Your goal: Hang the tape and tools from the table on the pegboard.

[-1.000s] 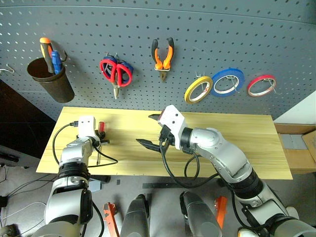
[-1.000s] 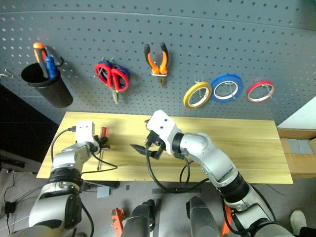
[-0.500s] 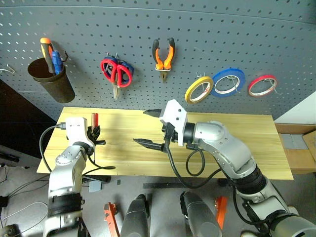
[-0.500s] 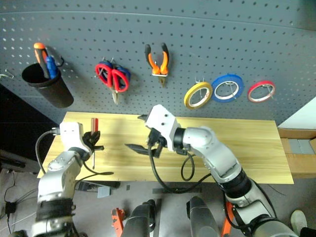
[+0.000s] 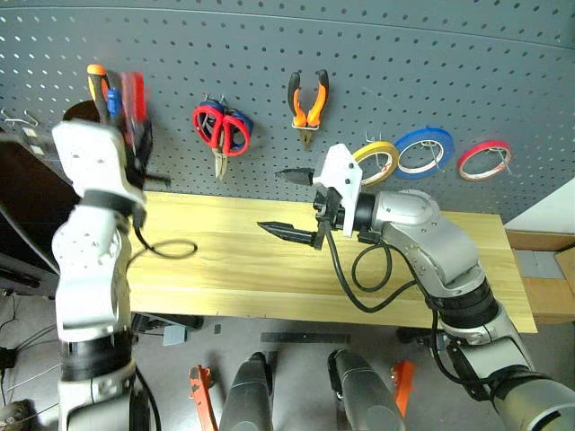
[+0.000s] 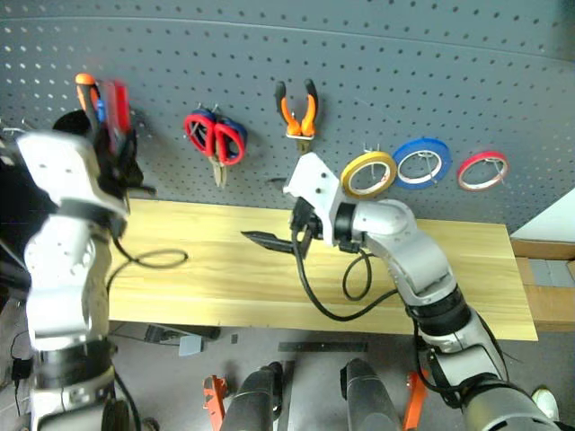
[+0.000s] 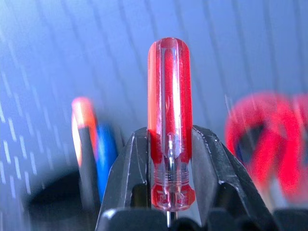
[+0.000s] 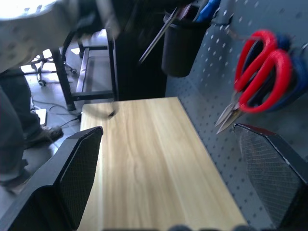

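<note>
My left gripper (image 5: 135, 135) is raised in front of the pegboard (image 5: 449, 63), shut on the red-handled screwdriver (image 7: 169, 120). The handle stands up between its fingers (image 7: 132, 178), beside the dark cup (image 8: 185, 45). The red-handled scissors (image 5: 220, 130), the small orange pliers (image 5: 308, 99) and the yellow tape (image 5: 377, 162) hang on the pegboard's hooks. My right gripper (image 5: 283, 202) is open and holds nothing, pointing left above the middle of the table (image 5: 225, 260).
The cup holds an orange-handled and a blue-handled tool (image 5: 94, 81). A blue tape ring (image 5: 422, 150) and a red tape ring (image 5: 483, 159) hang right of the yellow one. Blue-handled scissors hang behind the red ones. A black cable (image 5: 166, 247) loops over the table's left part.
My left gripper has lifted the screwdriver from just above the table up to the cup on the pegboard, and its handle now points upward. My right gripper rose a little.
</note>
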